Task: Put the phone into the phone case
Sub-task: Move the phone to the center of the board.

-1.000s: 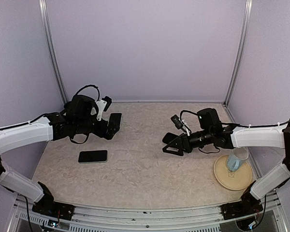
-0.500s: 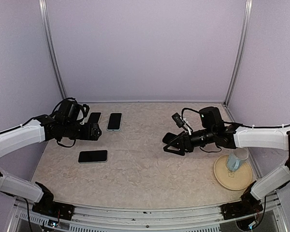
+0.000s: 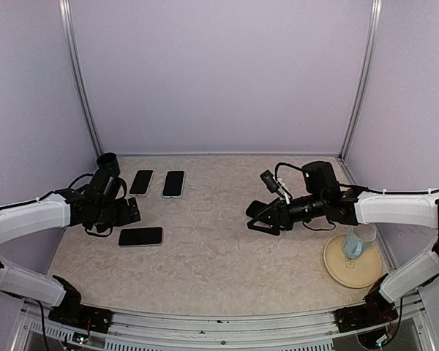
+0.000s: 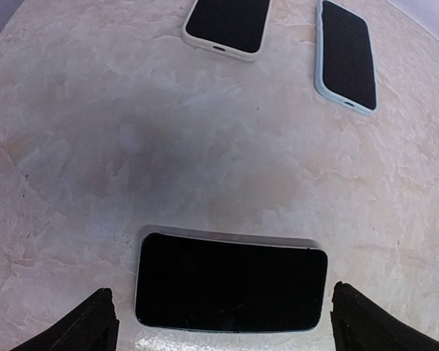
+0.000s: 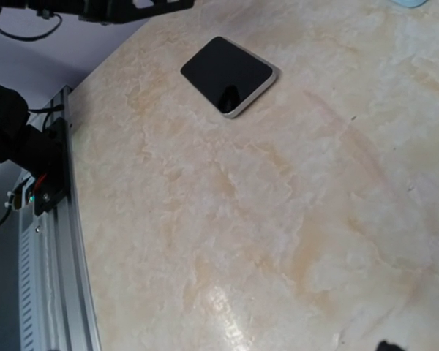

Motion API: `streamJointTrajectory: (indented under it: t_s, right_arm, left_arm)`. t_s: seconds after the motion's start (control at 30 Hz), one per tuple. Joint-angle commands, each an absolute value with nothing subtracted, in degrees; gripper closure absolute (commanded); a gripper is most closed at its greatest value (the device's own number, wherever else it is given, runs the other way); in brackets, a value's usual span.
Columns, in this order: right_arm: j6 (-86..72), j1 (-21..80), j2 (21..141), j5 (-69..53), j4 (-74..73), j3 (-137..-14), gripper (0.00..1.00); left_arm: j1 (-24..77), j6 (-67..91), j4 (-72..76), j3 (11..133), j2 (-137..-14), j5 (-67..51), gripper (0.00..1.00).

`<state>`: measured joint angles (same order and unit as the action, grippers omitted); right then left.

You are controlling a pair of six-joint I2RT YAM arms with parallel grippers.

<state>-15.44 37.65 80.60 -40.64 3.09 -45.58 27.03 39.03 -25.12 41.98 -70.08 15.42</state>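
**Left gripper poised at the phone, grasp not yet made**

The beige marbled tabletop (image 3: 219,263) holds everything. The left gripper (image 3: 129,212) hangs low on the left side with its jaws spread wide and empty. The right gripper (image 3: 257,218) hovers mid-table, also apart and empty. A round tan plate (image 3: 336,272) sits near the right edge.

The flat black rectangular phone (image 4: 232,281) lies just in front of the left gripper, its length between the fingertips (image 4: 91,322). Further back, the white-rimmed case (image 4: 229,22) and the pale-blue-rimmed case (image 4: 346,53) lie side by side; I cannot tell whether either is empty. A pale blue cup (image 3: 357,241) rests on the plate.

This looks like the approach to pick up the phone. Next, the fingertips likely need to drop to the tabletop and close on the phone's ends.
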Motion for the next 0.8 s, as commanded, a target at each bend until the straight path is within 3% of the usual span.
streamJointTrajectory:
  t_s: [0.0, 0.77]
  right_arm:
    - [-15.11, 38.23, 79.63, -40.17, 2.83, -45.44, 0.09]
    - [-15.07, 38.78, 81.04, -39.49, 1.55, -46.43, 0.09]
  left_arm:
    - [25.86, 42.82, -22.53, 39.46, -72.32, 18.98, 0.01]
    - [24.34, 43.18, -7.09, 32.63, -83.95, 11.37, 0.01]
